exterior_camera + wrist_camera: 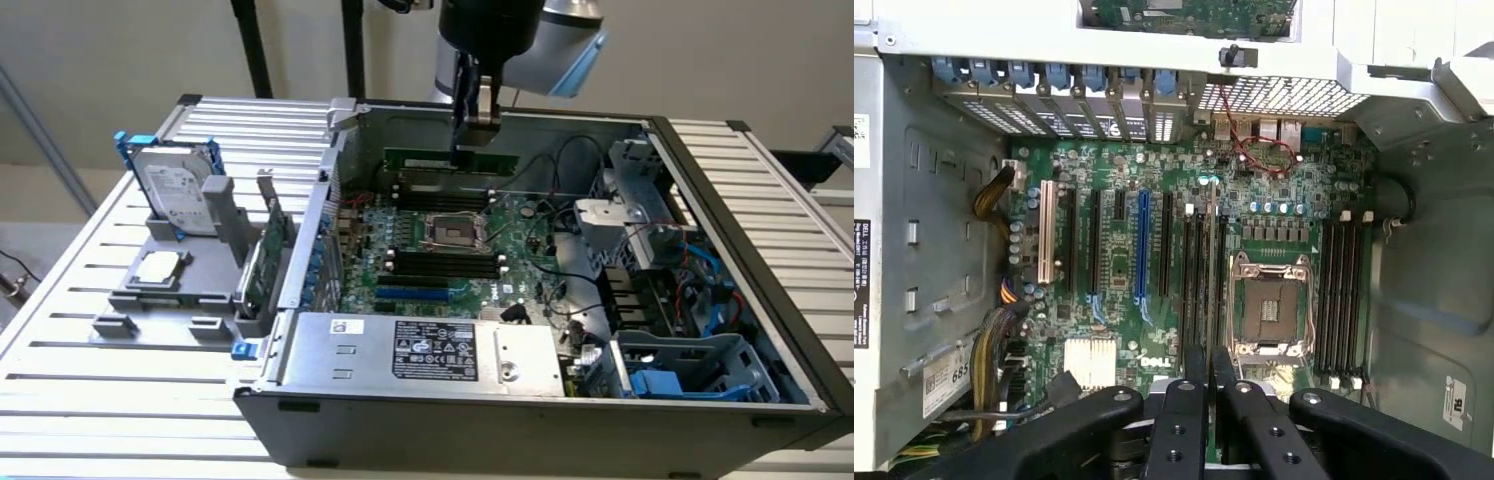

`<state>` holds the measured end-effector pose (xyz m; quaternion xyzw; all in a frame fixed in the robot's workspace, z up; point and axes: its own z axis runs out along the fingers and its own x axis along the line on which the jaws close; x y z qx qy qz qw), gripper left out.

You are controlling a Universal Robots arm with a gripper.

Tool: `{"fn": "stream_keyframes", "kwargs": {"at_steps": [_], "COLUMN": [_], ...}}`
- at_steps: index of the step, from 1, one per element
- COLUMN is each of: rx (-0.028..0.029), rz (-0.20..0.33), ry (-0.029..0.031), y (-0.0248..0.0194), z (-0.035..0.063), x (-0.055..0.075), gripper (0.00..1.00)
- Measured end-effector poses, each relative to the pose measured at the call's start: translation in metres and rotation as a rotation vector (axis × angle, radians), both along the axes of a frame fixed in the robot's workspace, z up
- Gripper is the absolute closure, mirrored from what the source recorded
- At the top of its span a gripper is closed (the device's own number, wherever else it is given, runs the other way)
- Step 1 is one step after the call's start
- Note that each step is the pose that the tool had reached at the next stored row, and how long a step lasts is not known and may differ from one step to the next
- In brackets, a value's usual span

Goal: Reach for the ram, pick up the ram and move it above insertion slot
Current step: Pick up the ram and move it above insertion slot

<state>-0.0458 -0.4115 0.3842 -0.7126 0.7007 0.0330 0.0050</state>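
My gripper [474, 128] hangs over the open computer case, shut on the ram [450, 160], a thin green stick that lies level below the fingers. The stick hovers well above the near bank of long black insertion slots [430, 192], between the silver processor socket [451, 233] and the blue slot. In the wrist view the dark fingers [1179, 420] are pressed together, and the ram [1211, 270] shows edge-on as a thin line running along the black slots [1194, 285] beside the socket. I cannot tell which of those slots it lines up with.
A second bank of black slots [441, 265] lies beyond the socket, and a blue slot [414, 295] lies nearer the power supply [427, 350]. Cables and drive cages [654, 260] crowd the exterior view's right. Outside the case stand a hard drive [174, 190] and an expansion card [274, 250].
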Motion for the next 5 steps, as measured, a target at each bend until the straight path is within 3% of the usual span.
{"fn": "stream_keyframes", "kwargs": {"at_steps": [5], "rx": [0.0000], "rz": [0.000], "ry": [0.0000], "y": [0.0000], "z": [0.0000], "x": [0.0000], "gripper": [0.87]}}
